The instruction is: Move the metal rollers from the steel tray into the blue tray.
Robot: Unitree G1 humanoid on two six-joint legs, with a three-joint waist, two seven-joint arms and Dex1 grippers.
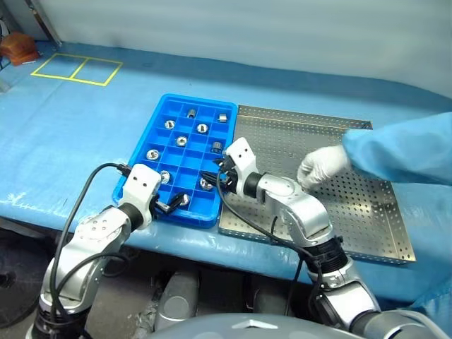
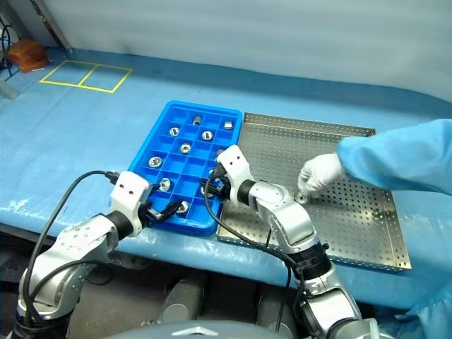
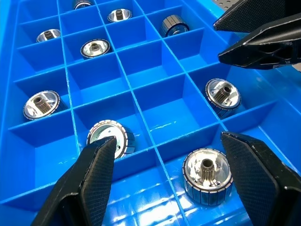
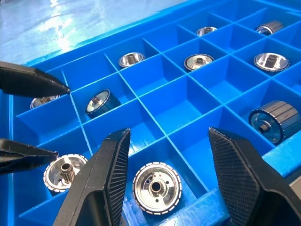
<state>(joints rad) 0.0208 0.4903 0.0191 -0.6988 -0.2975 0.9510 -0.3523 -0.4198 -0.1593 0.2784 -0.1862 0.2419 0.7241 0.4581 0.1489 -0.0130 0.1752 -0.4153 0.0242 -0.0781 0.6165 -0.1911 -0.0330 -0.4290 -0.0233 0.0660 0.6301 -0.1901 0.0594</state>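
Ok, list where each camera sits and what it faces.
Head stereo pair: above, looking down on blue tray, steel tray, both arms, a person's gloved hand.
Left wrist: along the open left gripper into tray cells holding metal rollers.
Right wrist: along the open right gripper over one roller.
Both wrist views share the tray and each other's fingers.

Eleven metal rollers (image 1: 181, 140), two trays (image 1: 212, 104)

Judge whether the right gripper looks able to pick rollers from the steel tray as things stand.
Probably not yet: the right gripper hovers open over the blue tray, and a person's gloved hand occupies the steel tray.
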